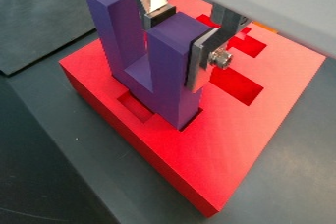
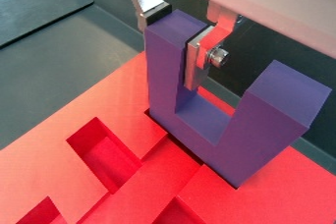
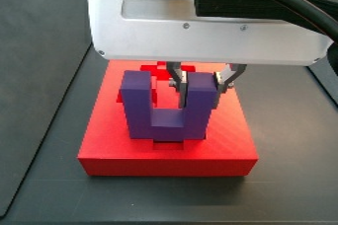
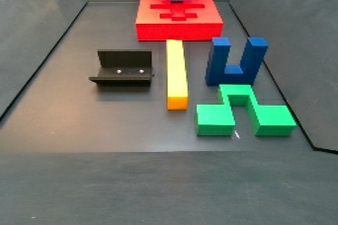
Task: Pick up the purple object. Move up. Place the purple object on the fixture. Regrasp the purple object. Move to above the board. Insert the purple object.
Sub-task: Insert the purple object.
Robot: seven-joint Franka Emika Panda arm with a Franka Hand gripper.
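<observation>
1. The fingers of the gripper are clamped on 1 prong of the purple object, the silver plates flat against that prong's 2 side faces, as both wrist views show.
2. The purple object stands upright, prongs up and base down, its base sitting in or right at a cut-out of the board; whether it is fully seated cannot be told.
3. It looks like rigid matte plastic: probably light and stiff, with flat parallel faces that suit the pads and should not slip easily. Holding 1 prong leaves the base free to enter the cut-out.
4. Further out on the worktop lie the fixture, a yellow bar, a blue block and a green piece.
</observation>
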